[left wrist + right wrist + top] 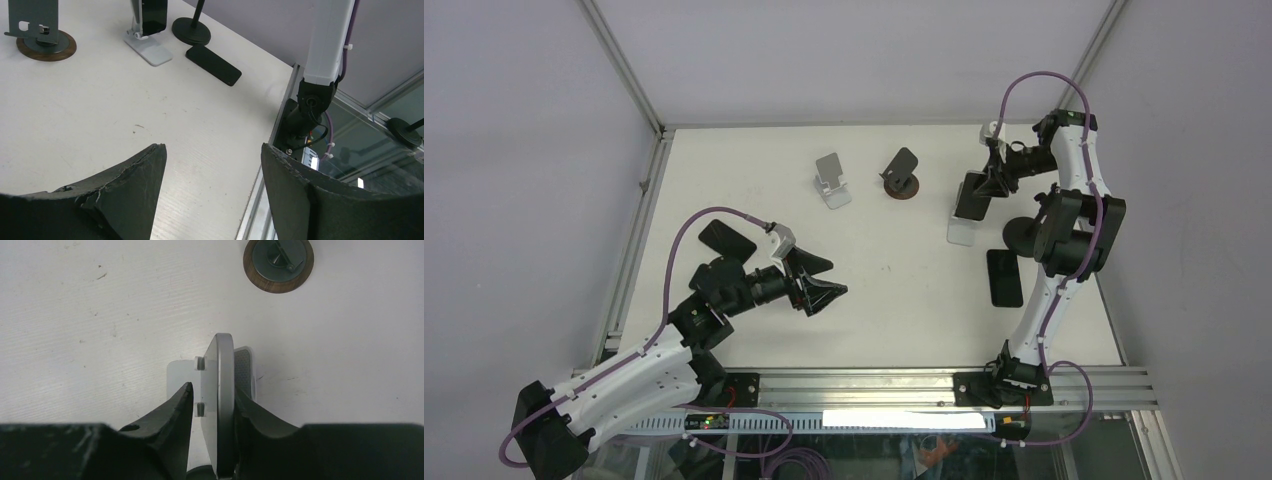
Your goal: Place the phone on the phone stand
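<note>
A black phone [970, 196] stands leaning on a white phone stand [961, 233] at the right of the table. In the right wrist view the phone [225, 385] shows edge-on over the stand's white base [177, 372]. My right gripper [212, 390] straddles the phone's top. The right finger touches it and the left finger [180, 405] stands a small gap off. It also shows from above [987, 180]. My left gripper [836, 278] is open and empty above the table's middle left, and the left wrist view [212, 150] shows nothing between its fingers.
A second black phone [1004, 278] lies flat near the right arm, next to a black round-base stand [1022, 236]. A silver stand [831, 180] and a wood-base stand [901, 176] sit at the back. Another dark phone [726, 237] lies by the left arm.
</note>
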